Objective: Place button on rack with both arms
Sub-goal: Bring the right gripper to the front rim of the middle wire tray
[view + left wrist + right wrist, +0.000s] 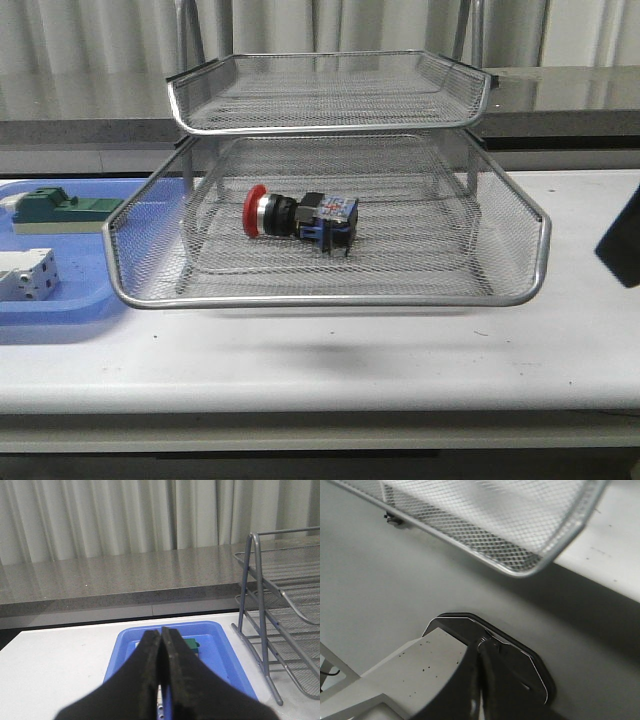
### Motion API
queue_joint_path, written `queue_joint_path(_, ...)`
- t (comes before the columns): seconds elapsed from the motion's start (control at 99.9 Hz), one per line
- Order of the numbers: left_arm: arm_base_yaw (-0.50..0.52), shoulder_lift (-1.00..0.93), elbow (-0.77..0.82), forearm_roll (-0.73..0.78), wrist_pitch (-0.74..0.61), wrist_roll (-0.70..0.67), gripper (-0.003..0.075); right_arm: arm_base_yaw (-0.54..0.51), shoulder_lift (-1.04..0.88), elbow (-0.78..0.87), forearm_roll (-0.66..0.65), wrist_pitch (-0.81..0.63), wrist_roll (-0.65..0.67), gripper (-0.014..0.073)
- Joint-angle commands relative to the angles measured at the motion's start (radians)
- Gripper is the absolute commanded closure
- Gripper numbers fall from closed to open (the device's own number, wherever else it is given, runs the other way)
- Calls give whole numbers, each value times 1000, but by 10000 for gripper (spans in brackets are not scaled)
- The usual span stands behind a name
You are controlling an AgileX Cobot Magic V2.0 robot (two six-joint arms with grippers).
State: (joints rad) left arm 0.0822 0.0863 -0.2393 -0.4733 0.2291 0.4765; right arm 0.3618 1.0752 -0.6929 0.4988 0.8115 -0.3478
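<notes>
The button (297, 217), with its red head pointing left, lies on its side in the pulled-out lower tray of the silver wire-mesh rack (330, 300). No gripper touches it. My left gripper (161, 632) is shut and empty, held level in front of the blue tray (225, 650) left of the rack (260, 605); it is out of the front view. My right gripper (480, 650) is shut and empty, off the tray's front right corner (520, 572). A dark part of the right arm (622, 245) shows at the right edge.
The flat blue tray (60, 320) at the left holds a green block (60, 208) and a white-grey block (25, 275). The green block also shows in the left wrist view (191, 646). A grey counter and curtains stand behind the table.
</notes>
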Motion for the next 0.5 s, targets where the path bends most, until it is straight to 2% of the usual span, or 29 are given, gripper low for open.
queue_joint_path(0.0, 1, 10, -25, -16, -75, -8, 741, 49, 13, -34, 34, -73, -22, 662)
queue_joint_path(0.15, 1, 10, -25, -16, -75, -8, 741, 137, 61, -34, 20, -144, -45, 662)
queue_joint_path(0.29, 1, 10, -25, -16, -75, -8, 741, 234, 121, -34, -49, -213, -100, 661)
queue_joint_path(0.491, 1, 10, -25, -16, -75, -8, 741, 359, 206, -34, -150, -346, -109, 661)
